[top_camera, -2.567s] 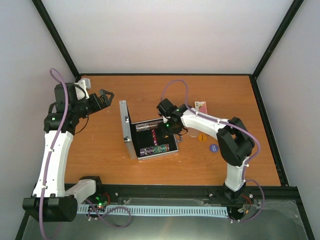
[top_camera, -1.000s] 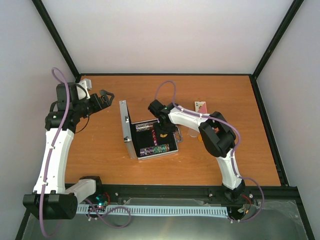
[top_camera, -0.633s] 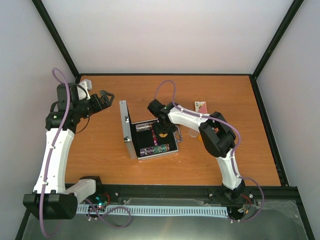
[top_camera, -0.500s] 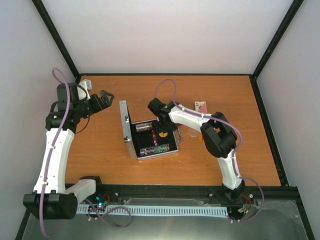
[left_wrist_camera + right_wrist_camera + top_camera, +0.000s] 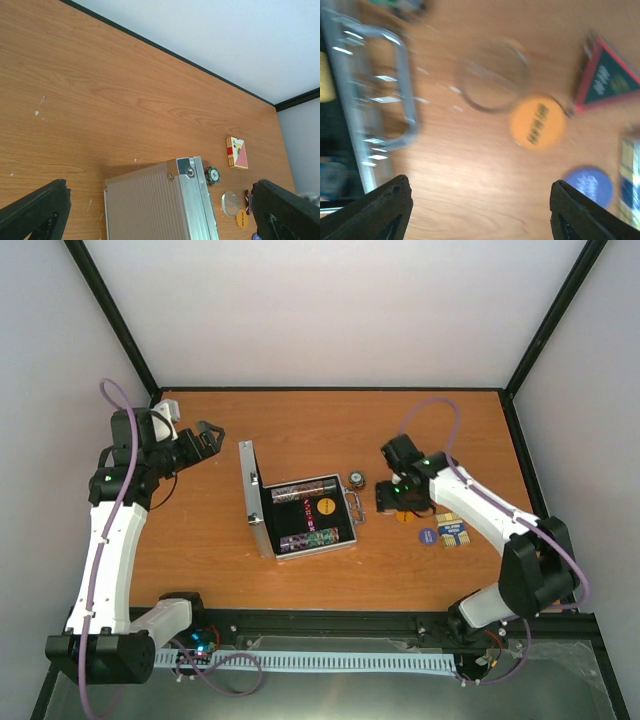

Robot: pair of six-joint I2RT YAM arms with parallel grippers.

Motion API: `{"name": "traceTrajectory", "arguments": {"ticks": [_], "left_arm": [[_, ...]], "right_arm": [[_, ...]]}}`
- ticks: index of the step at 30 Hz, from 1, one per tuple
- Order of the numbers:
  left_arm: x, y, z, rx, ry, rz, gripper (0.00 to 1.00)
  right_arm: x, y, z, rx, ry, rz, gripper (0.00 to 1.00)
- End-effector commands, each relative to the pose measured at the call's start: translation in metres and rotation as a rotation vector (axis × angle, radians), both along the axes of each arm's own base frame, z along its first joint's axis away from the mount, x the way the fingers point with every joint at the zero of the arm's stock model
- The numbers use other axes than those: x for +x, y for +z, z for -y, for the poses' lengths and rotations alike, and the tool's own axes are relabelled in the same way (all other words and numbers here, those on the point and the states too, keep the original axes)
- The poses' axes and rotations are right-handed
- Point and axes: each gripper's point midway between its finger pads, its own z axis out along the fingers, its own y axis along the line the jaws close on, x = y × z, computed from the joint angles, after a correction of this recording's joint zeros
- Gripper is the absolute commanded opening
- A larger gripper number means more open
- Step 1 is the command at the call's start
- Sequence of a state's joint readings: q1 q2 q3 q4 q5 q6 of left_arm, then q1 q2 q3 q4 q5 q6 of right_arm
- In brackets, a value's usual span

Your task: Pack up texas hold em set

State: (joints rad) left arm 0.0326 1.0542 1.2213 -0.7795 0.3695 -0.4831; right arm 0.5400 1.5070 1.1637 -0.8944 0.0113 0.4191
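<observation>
The silver case (image 5: 262,532) lies open mid-table with its lid (image 5: 248,490) upright on the left. Chip rows (image 5: 314,538) and an orange button (image 5: 326,505) lie on its black lining. My right gripper (image 5: 393,503) hovers right of the case handle (image 5: 395,90), open and empty, above a clear disc (image 5: 492,75), an orange button (image 5: 537,122), a blue button (image 5: 588,184), a triangular button (image 5: 607,75) and a blue deck (image 5: 450,531). A chip stack (image 5: 357,478) stands behind the handle. My left gripper (image 5: 205,433) is open, left of the lid (image 5: 155,205). A red deck (image 5: 236,152) lies beyond.
The wooden table (image 5: 200,550) is ringed by a black frame and white walls. The left wrist view looks over the ribbed back of the lid toward the far wall. Both arm bases sit on the rail at the near edge.
My right gripper has pulled out of the case and swung right while opening wider. An orange button now lies uncovered in the case, and the chip stack shows. The left arm has barely moved.
</observation>
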Motion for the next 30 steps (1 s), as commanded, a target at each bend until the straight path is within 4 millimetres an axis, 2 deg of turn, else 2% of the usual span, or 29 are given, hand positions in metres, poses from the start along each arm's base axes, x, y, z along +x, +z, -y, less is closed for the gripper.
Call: {"name": "traceTrajectory", "arguments": {"ticks": [1, 4, 7, 14, 17, 24, 30], "left_arm": [[-0.002, 0.003, 0.002, -0.018, 0.005, 0.012, 1.00], [-0.003, 0.001, 0.000, -0.011, 0.016, 0.010, 1.00], [-0.004, 0.002, -0.001, -0.008, 0.021, 0.015, 1.00], [-0.005, 0.007, -0.002, -0.009, 0.028, 0.032, 1.00], [-0.004, 0.008, -0.001, -0.012, 0.025, 0.036, 1.00], [-0.003, 0.008, -0.001, -0.011, 0.020, 0.034, 1.00], [-0.001, 0.010, 0.000, -0.015, 0.014, 0.039, 1.00]], "right_arm": [[-0.030, -0.035, 0.054, -0.083, -0.150, -0.082, 0.76], [-0.033, -0.050, 0.067, -0.092, -0.189, -0.084, 0.77], [-0.026, -0.065, 0.074, -0.093, -0.224, -0.103, 0.77], [0.006, -0.077, 0.061, -0.073, -0.172, -0.097, 0.77], [0.013, -0.083, 0.061, -0.099, -0.152, -0.104, 0.76], [0.011, -0.102, 0.075, -0.178, -0.166, -0.131, 0.75], [0.011, -0.113, 0.072, -0.159, -0.170, -0.143, 0.74]]}}
